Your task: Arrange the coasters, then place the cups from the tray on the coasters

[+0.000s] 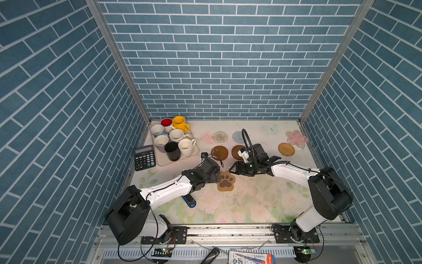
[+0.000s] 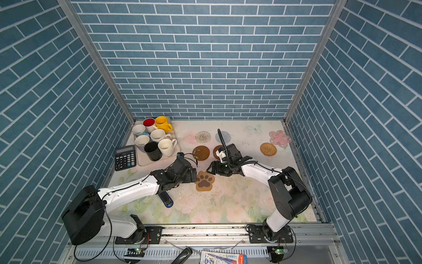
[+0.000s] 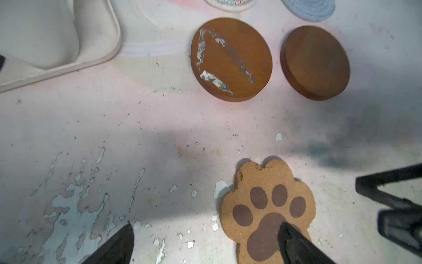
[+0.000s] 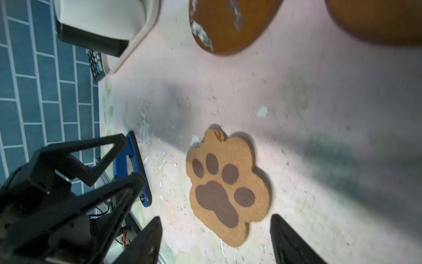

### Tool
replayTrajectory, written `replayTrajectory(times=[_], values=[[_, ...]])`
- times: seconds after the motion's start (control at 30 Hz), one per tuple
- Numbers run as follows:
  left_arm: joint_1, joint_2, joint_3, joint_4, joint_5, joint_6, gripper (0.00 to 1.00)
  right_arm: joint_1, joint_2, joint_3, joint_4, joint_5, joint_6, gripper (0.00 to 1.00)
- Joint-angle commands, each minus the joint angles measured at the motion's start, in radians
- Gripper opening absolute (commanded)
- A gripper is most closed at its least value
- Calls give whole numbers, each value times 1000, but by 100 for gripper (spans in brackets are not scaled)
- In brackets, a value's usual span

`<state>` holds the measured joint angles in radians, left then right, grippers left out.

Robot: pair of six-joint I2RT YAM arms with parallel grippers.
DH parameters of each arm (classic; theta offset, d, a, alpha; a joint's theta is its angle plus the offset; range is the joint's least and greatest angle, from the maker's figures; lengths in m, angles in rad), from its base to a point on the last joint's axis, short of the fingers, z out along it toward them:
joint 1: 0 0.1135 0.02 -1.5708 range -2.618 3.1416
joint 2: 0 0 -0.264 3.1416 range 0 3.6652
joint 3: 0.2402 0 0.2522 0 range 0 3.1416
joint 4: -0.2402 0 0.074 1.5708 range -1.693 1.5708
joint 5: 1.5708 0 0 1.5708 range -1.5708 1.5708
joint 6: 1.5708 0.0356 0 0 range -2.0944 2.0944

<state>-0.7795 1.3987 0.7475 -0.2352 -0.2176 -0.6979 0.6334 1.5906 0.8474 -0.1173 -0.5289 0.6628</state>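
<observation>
Worn floral surface (image 1: 251, 205). Far left, tray (image 1: 163, 161) with all seven cups (image 1: 177, 134) inside, none placed yet. Six coasters (image 1: 219, 152) laid out far centre to right. Nearer, mid-surface, paw coaster (image 1: 226, 181) alone: arranging step, judged unfinished. At its left, left claw (image 3: 205, 230) spread wide, empty, one finger over the print. Opposite, right claw (image 4: 215, 219) parted, empty. Next: thin flat mat, probably an edge pinch or slide toward the row. Two claws on one mat: collision risk. Beside tray, calculator (image 1: 144, 157); near left, blue stapler (image 1: 190, 202); neither obstructing.
</observation>
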Motion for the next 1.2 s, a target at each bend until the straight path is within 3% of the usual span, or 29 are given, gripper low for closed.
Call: replayTrajectory(times=[0.0,0.17,0.5,0.9,1.17], values=[[-3,25,2,-25,21,-14,98,10,-40,-104,107,-33,83,69],[-3,5,10,-28,28,-16,95,32,-56,-214,230,-36,146,65],[-2,-12,-3,-24,21,-32,94,130,-31,-284,371,19,230,63],[9,-52,-26,-57,-12,-6,95,207,112,-204,504,40,316,61],[41,-68,-46,-46,8,6,95,207,182,-125,472,70,301,61]])
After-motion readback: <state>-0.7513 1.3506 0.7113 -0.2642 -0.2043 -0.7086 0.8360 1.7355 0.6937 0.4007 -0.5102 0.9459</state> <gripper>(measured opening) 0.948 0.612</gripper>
